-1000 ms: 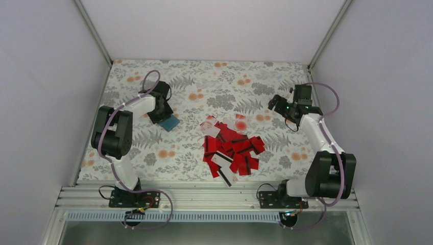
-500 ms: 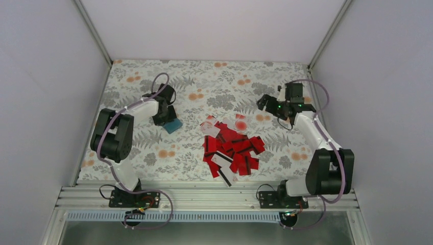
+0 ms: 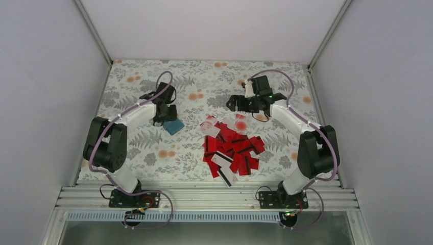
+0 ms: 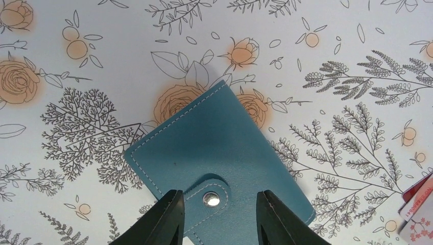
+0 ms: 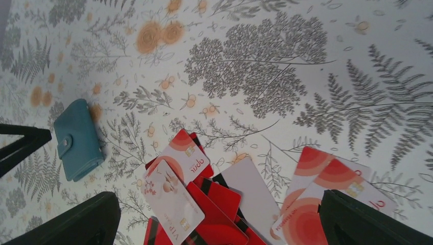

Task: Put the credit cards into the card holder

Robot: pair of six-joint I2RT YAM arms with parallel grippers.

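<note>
The small teal-blue stitched folding card holder (image 4: 214,148) lies flat and shut on the flower-printed bench (image 3: 199,84), at the left of the heap of thin red and white credit cards (image 3: 232,148) and apart from it. It is probably light and a little soft, so it may slide or bend when pushed; the round metal snap (image 4: 208,199) on its tab must be undone first, and the tab or a free edge seems the best place to take hold. The cards look stiff, smooth and very thin, so a card with an edge raised on another should be easier to pinch. The left tool (image 4: 218,199) hangs over the tab with its fingers partly apart, holding nothing. The right tool (image 5: 218,200) stands wide apart above the far side of the heap, also with nothing in it. The left wrist view shows the fastened snap and the stitching, which the top view does not. The right wrist view shows the printing on the card faces, while only the top view gives the whole heap.
</note>
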